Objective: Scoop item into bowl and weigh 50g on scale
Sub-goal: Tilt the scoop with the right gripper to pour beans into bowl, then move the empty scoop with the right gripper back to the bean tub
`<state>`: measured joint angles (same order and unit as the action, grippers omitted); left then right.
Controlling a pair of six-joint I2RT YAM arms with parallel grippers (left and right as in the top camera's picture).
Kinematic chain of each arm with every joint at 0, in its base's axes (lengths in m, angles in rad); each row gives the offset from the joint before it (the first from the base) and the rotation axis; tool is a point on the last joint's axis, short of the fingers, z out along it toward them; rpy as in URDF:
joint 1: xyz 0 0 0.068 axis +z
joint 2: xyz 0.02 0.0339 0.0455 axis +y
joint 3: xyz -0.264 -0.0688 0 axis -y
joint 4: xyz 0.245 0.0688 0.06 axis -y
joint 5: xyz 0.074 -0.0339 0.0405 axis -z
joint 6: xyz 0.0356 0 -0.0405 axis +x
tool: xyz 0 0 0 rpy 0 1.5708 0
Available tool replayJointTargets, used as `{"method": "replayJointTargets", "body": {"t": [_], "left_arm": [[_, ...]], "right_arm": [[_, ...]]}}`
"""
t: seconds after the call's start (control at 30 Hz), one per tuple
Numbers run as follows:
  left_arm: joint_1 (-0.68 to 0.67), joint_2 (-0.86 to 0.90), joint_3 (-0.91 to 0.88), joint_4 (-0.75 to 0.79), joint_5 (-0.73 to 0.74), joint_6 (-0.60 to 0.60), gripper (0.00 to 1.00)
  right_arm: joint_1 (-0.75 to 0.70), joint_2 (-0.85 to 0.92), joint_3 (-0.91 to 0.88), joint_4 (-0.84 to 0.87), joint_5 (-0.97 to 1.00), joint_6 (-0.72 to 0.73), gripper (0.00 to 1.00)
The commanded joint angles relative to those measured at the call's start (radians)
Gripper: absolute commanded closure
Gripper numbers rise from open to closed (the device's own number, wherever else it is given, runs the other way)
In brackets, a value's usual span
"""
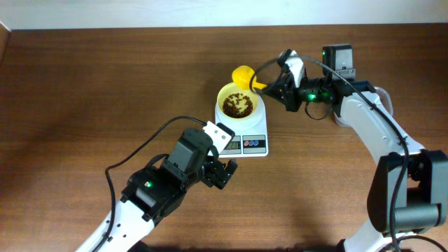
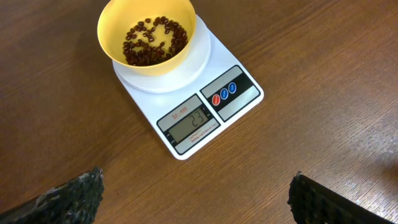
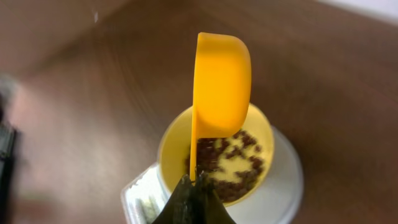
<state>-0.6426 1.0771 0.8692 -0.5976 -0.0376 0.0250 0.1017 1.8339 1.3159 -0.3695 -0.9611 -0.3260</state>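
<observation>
The pale-yellow bowl [image 1: 239, 99] stands on the white scale [image 1: 253, 134] with dark red-brown beans [image 1: 237, 106] in it. My right gripper [image 1: 274, 87] is shut on the handle of the darker yellow scoop [image 1: 243, 75], held just behind and above the bowl. In the right wrist view the scoop [image 3: 221, 87] is tipped on its side over the bowl [image 3: 264, 130] and beans [image 3: 239, 158], gripped by my right gripper [image 3: 196, 186]. My left gripper [image 1: 222, 171] is open and empty in front of the scale. The left wrist view shows the bowl [image 2: 112, 25], beans [image 2: 149, 40] and scale [image 2: 239, 102], whose display reads 23.
The brown wooden table [image 1: 84, 91] runs under everything. Black cables loop from both arms, one near the scale's front left corner [image 1: 175, 120]. The clear tub is partly hidden by the right arm.
</observation>
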Motion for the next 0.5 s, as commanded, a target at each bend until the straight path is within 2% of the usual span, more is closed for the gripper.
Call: {"method": "replayJointTargets", "body": {"t": [0.0, 0.2, 0.37, 0.47], "left_arm": [[0.004, -0.011, -0.008, 0.001, -0.007, -0.013, 0.01], [0.004, -0.011, -0.008, 0.001, -0.008, -0.013, 0.01], [0.004, -0.011, -0.008, 0.001, -0.007, -0.013, 0.01], [0.004, -0.011, -0.008, 0.001, -0.007, -0.013, 0.01]], "right_arm": [[-0.035, 0.005, -0.003, 0.000, -0.038, 0.326, 0.96], [-0.270, 0.005, -0.003, -0.001, -0.235, 0.402, 0.96], [-0.458, 0.005, -0.003, -0.008, -0.231, 0.420, 0.96], [-0.523, 0.005, -0.003, -0.008, -0.228, 0.400, 0.96]]}}
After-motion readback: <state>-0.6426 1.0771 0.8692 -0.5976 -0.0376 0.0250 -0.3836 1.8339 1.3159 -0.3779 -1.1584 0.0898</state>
